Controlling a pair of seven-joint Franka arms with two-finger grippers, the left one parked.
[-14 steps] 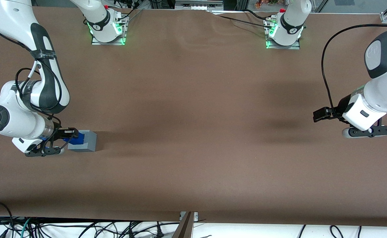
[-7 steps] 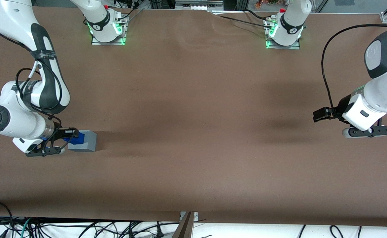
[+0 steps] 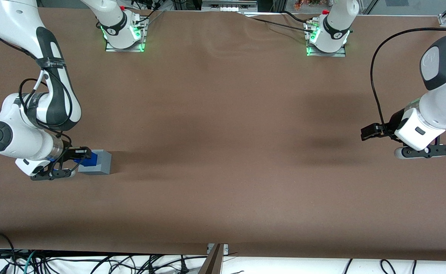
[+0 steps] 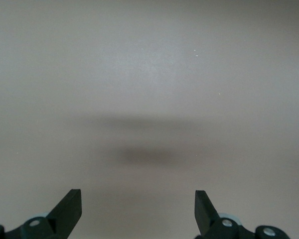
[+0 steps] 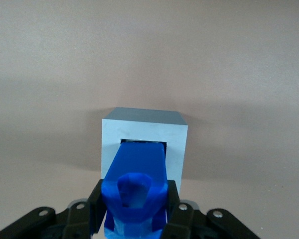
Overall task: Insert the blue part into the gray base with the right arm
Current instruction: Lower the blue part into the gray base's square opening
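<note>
The gray base [image 3: 98,163] [image 5: 177,144] rests on the brown table toward the working arm's end. The blue part [image 3: 87,161] [image 5: 137,174] sits with its leading end inside the base's square recess, the rest of it sticking out toward the gripper. My right gripper [image 3: 79,156] [image 5: 134,201] is directly above the base and is shut on the blue part, one black finger [image 5: 95,205] pressed against each flank. The recess walls hide the part's leading end.
Two arm bases with green lights [image 3: 125,33] [image 3: 326,36] stand at the table edge farthest from the front camera. The parked arm [image 3: 432,110] hangs over its own end of the brown table [image 3: 223,152]. Cables lie below the near edge.
The right arm's wrist has shifted very slightly; the blue part sits as before in the gray base. The base has not moved.
</note>
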